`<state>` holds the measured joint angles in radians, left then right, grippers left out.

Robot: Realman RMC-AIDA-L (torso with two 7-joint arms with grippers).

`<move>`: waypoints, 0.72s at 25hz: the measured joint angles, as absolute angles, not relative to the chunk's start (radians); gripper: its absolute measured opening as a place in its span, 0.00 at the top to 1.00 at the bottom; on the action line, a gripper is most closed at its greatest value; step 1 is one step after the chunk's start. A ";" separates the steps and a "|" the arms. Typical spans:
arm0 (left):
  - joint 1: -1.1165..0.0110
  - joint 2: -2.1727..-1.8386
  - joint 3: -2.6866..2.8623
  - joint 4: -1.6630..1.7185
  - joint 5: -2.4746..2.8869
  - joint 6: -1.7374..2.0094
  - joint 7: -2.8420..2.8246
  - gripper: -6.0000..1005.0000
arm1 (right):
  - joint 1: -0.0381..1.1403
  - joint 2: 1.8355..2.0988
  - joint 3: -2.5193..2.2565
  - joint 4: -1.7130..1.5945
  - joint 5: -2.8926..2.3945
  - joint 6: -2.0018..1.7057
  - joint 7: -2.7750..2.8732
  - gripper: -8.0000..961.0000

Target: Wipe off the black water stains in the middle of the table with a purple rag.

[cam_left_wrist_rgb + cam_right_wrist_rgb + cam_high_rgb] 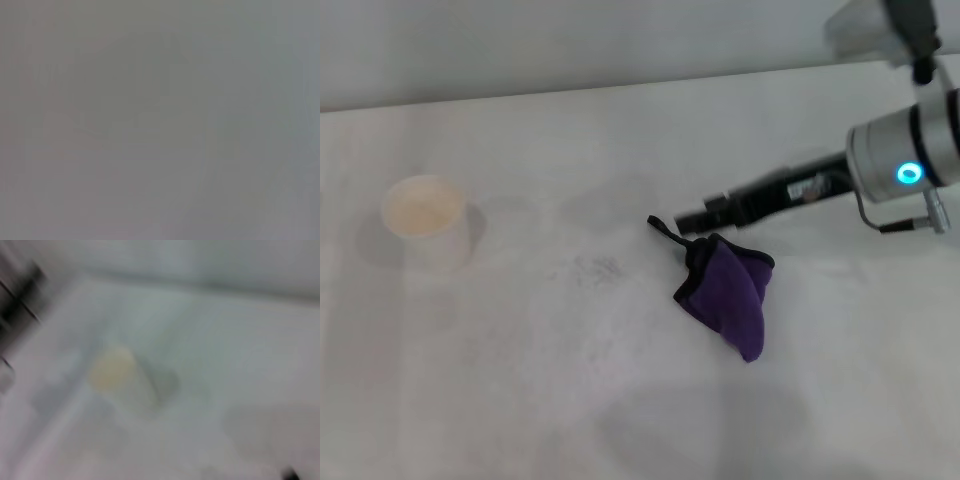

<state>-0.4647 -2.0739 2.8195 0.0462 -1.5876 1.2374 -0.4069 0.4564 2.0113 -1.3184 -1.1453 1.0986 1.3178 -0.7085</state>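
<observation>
The purple rag [728, 292] with black trim is bunched up right of the table's middle, its top corner lying on the table below the tip of my right gripper [698, 226]. The gripper reaches in from the right and is opening above that corner. The rag's black loop tab [661, 227] sticks out to the left. The black water stains [598, 268] show only as a faint grey speckled smear on the white table [520, 380], left of the rag and apart from it. My left gripper is out of view, and the left wrist view shows only flat grey.
A white paper cup [424, 214] stands at the left of the table; it also shows blurred in the right wrist view [117, 375]. The table's far edge [620, 88] runs along the back.
</observation>
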 joint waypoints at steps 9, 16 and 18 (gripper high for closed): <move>-0.461 -2.076 2.819 0.059 -1.587 1.238 -0.447 0.16 | 0.406 2.011 -0.971 -0.893 1.526 1.292 -1.138 0.18; -0.459 -2.078 2.826 0.060 -1.580 1.226 -0.519 0.16 | 0.366 2.015 -0.790 -0.445 2.017 1.263 -1.957 0.09; -0.461 -2.079 2.825 0.060 -1.580 1.198 -0.515 0.16 | 0.369 2.017 -0.782 -0.292 2.180 1.277 -2.192 0.10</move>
<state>-0.4613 -2.0786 2.8252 0.0602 -1.5801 1.1982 -0.5154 0.3693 2.0172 -0.7823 -0.2920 2.1805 1.2767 -2.1920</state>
